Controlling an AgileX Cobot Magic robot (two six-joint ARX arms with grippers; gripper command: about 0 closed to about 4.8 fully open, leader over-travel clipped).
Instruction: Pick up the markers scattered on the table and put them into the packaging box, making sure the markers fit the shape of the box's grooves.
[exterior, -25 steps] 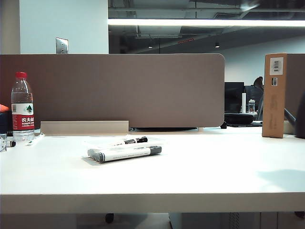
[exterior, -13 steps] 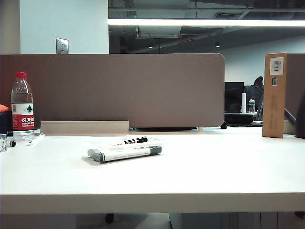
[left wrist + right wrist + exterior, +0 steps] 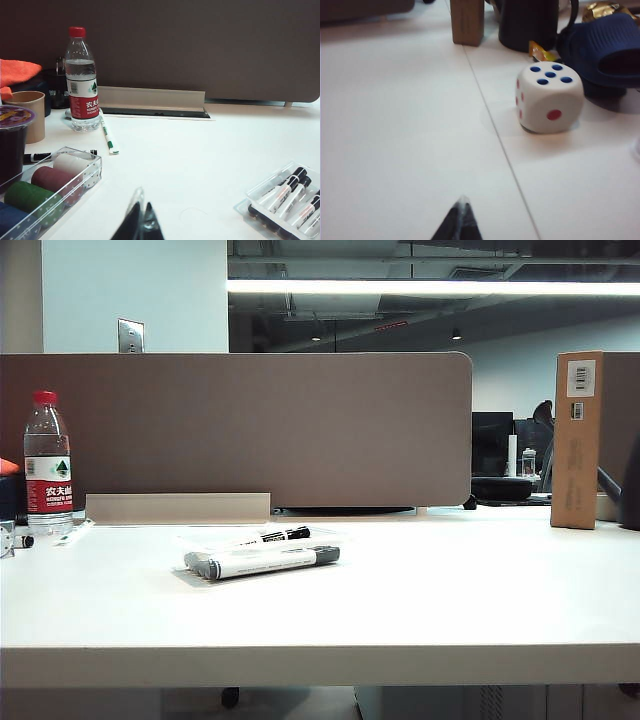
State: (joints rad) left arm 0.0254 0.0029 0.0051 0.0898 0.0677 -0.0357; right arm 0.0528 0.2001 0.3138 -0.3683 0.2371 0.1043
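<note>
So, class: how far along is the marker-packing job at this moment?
Done: several markers lie in grooves of the packaging box. In hand: nothing; left gripper and right gripper hover low over the table, jaws shut, empty. Remaining: possibly one black-capped pen beside the clear container.

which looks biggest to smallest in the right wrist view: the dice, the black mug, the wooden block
1. black mug, though cut off at the frame's edge
2. dice
3. wooden block, also cut off

The dice lies nearer the camera, so true sizes are unsure. Right gripper is shut; left gripper is shut too.
</note>
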